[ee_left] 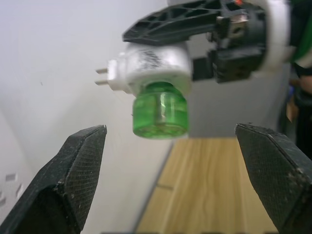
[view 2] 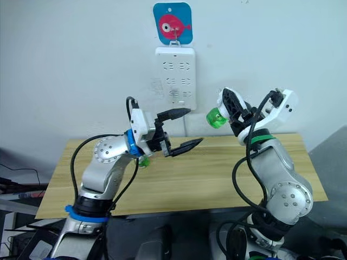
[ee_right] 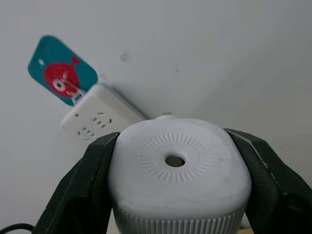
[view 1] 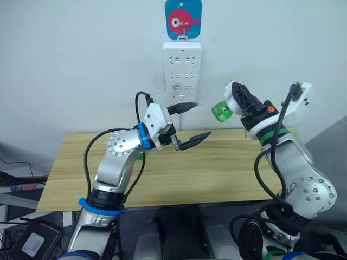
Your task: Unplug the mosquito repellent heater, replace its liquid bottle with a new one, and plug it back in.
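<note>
Heater (ee_left: 153, 68) in right gripper (view 1: 238, 103) (unplugged) — aloft.

Heater (view 1: 234, 100) right of power strip (view 1: 182, 72)

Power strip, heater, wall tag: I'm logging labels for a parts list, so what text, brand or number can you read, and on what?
None is readable.
Hanging tag: a red fish picture, no words.
Power strip: no legible markings.
Mosquito repellent heater: faint grey print, too blurred to read.
Green bottle: no text.

White heater (ee_left: 153, 68), green bottle (ee_left: 160, 115) attached, held aloft unplugged.
</note>
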You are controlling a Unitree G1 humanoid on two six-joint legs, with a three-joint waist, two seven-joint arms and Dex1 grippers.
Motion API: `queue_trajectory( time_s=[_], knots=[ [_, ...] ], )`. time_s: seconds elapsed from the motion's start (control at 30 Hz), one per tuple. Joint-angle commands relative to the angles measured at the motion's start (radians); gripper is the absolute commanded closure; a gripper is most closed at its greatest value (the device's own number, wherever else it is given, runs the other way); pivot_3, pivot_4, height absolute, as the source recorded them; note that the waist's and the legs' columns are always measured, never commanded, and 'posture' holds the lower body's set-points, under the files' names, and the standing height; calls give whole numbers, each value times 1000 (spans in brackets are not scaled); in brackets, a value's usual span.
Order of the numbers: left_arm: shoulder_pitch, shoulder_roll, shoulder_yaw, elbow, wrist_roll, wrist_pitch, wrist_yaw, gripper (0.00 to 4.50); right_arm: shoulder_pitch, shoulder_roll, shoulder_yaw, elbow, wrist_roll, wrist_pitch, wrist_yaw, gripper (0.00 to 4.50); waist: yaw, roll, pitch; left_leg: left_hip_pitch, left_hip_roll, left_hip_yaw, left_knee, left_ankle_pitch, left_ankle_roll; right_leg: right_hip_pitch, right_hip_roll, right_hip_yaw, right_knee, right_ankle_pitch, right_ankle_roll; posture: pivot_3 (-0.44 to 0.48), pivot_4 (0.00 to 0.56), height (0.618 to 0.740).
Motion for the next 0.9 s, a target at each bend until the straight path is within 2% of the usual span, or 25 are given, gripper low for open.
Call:
queue_trajectory(
  time_s=[0.03,0.17,0.43,0.53,0.7,0.9],
  knots=[
    [-18,-39,-5,18,4,-39,44,0,16,48,55,-8,144,-95,-82,1526,-8,1,0,0,0,0,0,0,0,0,1,0,0,0,0,-138,210,740],
    [-48,-81,0,66,-2,-65,70,0,40,5,114,2,231,-179,-136,1526,-19,1,0,-1,1,-1,-1,0,0,-1,2,-1,1,1,-2,-138,204,740],
    [-70,-100,-1,90,-28,-104,49,0,63,-88,212,4,319,-295,-184,1526,-21,1,-1,-1,-1,0,0,0,0,0,-1,0,0,1,-1,-137,200,740],
    [-60,-94,-6,91,-33,-104,30,608,59,-111,243,4,345,-335,-202,1526,-21,1,-1,-1,-1,0,0,0,0,-1,0,0,0,1,-1,-141,199,740],
    [-65,-99,-6,95,-31,-102,25,2210,61,-153,286,-4,383,-391,-218,1526,-21,1,-1,-1,0,0,0,0,0,-1,0,0,0,1,-2,-141,197,740],
    [-74,-83,3,97,-33,-115,0,2234,84,-231,325,-13,437,-416,-214,1526,-21,1,-1,-1,-1,0,0,0,0,0,0,0,0,1,-2,-142,195,740]
  ],
)
